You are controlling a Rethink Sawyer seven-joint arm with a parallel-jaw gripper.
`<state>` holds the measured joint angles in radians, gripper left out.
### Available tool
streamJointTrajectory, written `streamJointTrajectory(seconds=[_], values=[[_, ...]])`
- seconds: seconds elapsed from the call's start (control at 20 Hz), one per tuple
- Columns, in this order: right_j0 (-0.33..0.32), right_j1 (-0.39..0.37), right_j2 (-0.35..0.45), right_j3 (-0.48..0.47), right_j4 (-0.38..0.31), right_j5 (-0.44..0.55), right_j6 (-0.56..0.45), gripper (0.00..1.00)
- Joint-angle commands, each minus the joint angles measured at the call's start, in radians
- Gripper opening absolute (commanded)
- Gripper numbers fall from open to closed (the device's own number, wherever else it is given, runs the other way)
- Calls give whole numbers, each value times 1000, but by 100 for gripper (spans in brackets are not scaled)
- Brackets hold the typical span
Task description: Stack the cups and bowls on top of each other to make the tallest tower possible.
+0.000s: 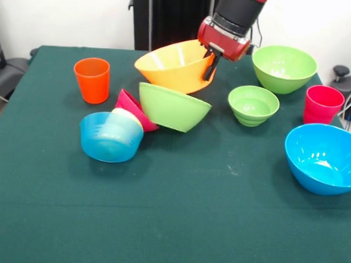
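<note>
Front view shows our gripper (212, 62) clamped on the wide orange bowl's (175, 65) rim near the table's (177, 225) far edge — we should keep it level — tilted bowls wait below.

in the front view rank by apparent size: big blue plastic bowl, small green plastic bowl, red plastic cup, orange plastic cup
1. The big blue plastic bowl, though it sits nearest the camera.
2. The small green plastic bowl.
3. The orange plastic cup and the red plastic cup look about alike; not ranked.

lab – robot test bench | green-clothed table (171, 224) | plain white wall (64, 16) | cables (350, 104)
</note>
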<state>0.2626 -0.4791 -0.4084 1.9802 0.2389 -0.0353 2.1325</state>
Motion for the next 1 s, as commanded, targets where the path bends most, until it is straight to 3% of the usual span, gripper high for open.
streamJointTrajectory(seconds=[0.05,0.35,0.7,1.0], values=[[20,23,3,-56,47,-5,162,0],[140,152,-129,-123,142,-32,181,0],[87,128,-105,-142,113,-65,140,0],[57,79,-92,-201,98,49,94,0]])
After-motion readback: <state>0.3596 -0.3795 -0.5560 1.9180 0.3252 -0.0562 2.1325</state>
